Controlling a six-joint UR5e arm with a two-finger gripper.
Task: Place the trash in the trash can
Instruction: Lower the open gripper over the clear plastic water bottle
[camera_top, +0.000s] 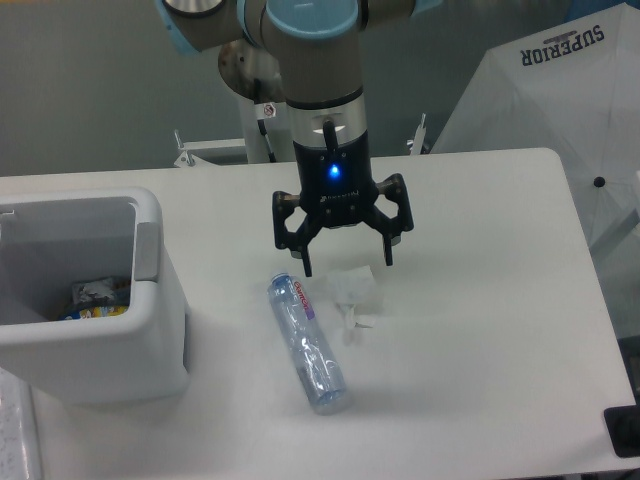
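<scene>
The gripper (344, 264) hangs with its jaws spread wide and nothing between them, directly over the tissue (355, 293), which lies on the table (480, 320). The bottle (306, 345) lies on its side just left of the tissue, its capped end near the wad, its other end pointing toward the front edge. The trash can (150, 300) stands well to the left, with some coloured scraps already at its bottom.

The main risk appears to be the crowding of the two pieces. If the arm drops straight down, the left finger could land on or beside the bottle's near end and set it rolling, since a round bottle on a smooth top will not stay put. The tissue is soft and low, so the fingers may close above it or pinch only a loose corner, and it could slip free on the way to the can. How high the fingers sit above the tissue cannot be told from this view
</scene>
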